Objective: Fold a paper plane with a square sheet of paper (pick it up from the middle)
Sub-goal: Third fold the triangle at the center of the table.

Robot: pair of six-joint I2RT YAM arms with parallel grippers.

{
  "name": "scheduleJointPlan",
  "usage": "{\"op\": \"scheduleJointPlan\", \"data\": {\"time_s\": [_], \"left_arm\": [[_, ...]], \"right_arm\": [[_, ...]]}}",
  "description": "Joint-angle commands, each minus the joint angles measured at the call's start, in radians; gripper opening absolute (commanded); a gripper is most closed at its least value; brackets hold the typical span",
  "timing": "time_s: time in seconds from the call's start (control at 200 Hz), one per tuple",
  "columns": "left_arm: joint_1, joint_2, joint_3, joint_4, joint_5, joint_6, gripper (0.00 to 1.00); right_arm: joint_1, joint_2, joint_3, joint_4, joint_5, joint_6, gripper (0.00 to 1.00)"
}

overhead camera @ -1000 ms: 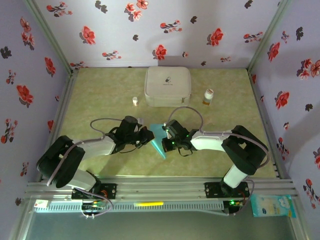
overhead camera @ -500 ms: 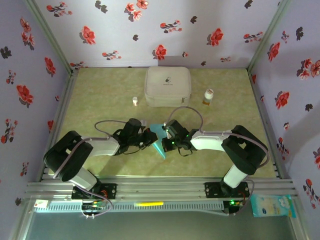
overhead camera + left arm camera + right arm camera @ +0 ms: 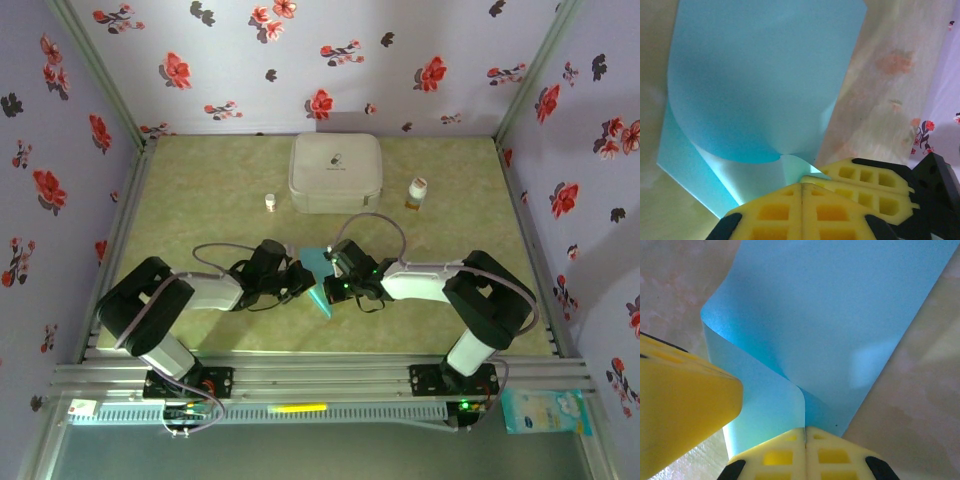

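Note:
The square sheet of paper (image 3: 318, 268), light blue-teal, lies mid-table, partly folded, narrowing to a point toward the near edge. One flap of the paper (image 3: 840, 305) curls up off the table. My right gripper (image 3: 804, 431) is shut on that flap's edge. My left gripper (image 3: 801, 187) is shut, its tips low over the paper (image 3: 760, 75) beside the right gripper's fingers (image 3: 865, 180); I see nothing between the left jaws. From above, the left gripper (image 3: 303, 275) and the right gripper (image 3: 332, 280) meet over the sheet.
A white rounded case (image 3: 335, 172) sits at the back centre. A small white bottle (image 3: 270, 201) stands to its left and an amber bottle with a white cap (image 3: 417, 190) to its right. Flowered walls close in three sides.
My left arm has slid right, bringing its shut gripper up to the paper beside the right gripper. The right arm and the pinched flap have stayed put.

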Motion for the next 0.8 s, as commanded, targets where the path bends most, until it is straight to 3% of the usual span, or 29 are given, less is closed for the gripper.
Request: {"op": "scheduleJointPlan", "data": {"time_s": [0.0, 0.705, 0.795], "left_arm": [[-0.007, 0.024, -0.006, -0.001, -0.018, 0.014, 0.00], [-0.008, 0.077, -0.041, -0.019, -0.052, 0.030, 0.00], [-0.008, 0.074, -0.046, -0.021, -0.054, 0.029, 0.00]], "right_arm": [[-0.006, 0.017, 0.010, -0.051, 0.031, 0.007, 0.00], [-0.006, 0.016, 0.022, -0.063, 0.027, 0.010, 0.00], [-0.006, 0.004, 0.035, -0.071, 0.025, 0.018, 0.06]]}}
